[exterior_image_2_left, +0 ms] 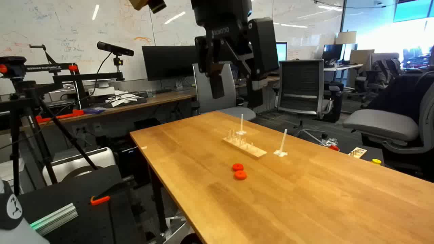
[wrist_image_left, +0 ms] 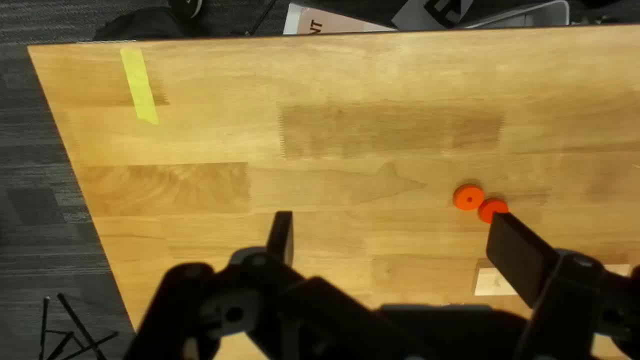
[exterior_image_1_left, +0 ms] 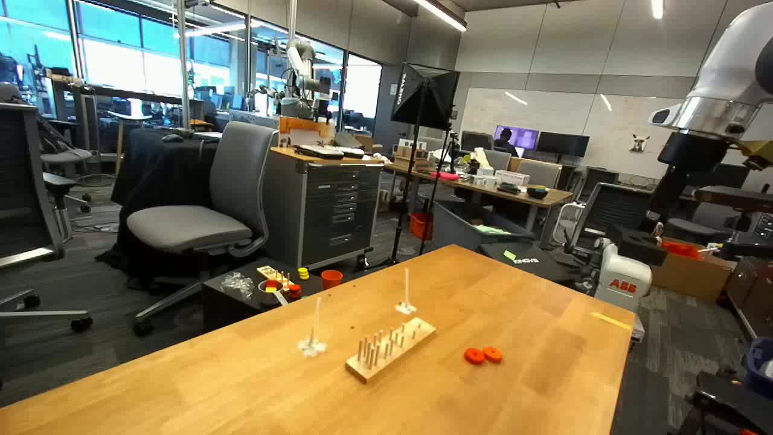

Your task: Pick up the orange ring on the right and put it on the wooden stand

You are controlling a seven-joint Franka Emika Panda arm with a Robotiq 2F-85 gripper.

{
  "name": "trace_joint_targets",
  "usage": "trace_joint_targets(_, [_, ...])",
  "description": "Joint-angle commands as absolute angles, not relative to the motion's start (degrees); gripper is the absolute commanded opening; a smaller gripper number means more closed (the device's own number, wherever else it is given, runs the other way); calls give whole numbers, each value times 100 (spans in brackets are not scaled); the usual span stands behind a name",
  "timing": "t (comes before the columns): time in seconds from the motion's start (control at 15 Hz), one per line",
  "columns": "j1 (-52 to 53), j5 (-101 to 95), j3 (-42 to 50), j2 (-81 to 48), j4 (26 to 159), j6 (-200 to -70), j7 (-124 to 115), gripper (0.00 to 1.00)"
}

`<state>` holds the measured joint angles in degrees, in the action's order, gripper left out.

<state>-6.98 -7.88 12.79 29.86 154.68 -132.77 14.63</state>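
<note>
Two small flat orange-red rings lie side by side on the table. In an exterior view the right one point(exterior_image_1_left: 493, 356) looks lighter orange than the left one point(exterior_image_1_left: 473, 357). They also show in an exterior view point(exterior_image_2_left: 240, 175) and in the wrist view, the lighter one point(wrist_image_left: 462, 201) fully and the redder one point(wrist_image_left: 486, 212) partly behind a finger. The wooden stand point(exterior_image_1_left: 424, 330) is a pale slab with several thin pegs, a short way from the rings. It also shows in an exterior view point(exterior_image_2_left: 251, 150); in the wrist view a finger hides much of it point(wrist_image_left: 490, 284). My gripper point(exterior_image_2_left: 236, 92) is open and empty, high above the table point(wrist_image_left: 390, 217).
Two thin white rods on white bases, a near one point(exterior_image_1_left: 315, 323) and a farther one point(exterior_image_1_left: 406, 290), stand upright on the table beside the stand. Yellow tape point(wrist_image_left: 139, 87) marks a table corner. A low black box with several small parts and an orange cup point(exterior_image_1_left: 331, 279) stands beyond the table edge.
</note>
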Motion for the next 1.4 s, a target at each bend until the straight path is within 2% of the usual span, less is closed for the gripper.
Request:
trace_joint_targets(0.0, [-753,-748,1220,2982,15461,-13267,1490,100])
trace_joint_targets(0.6, [-723,-868,1089,2975,15438,-13469,1448,100])
trace_joint_targets(1.0, [-470,-1851,-146,2617,14984,-13038,1001,100])
trace_joint_targets(1.07, [-493,-1562,273,2858,15284,-13263,1273,100])
trace_joint_targets(1.33, [-442,-1579,253,2790,15292,-13256,1182,100])
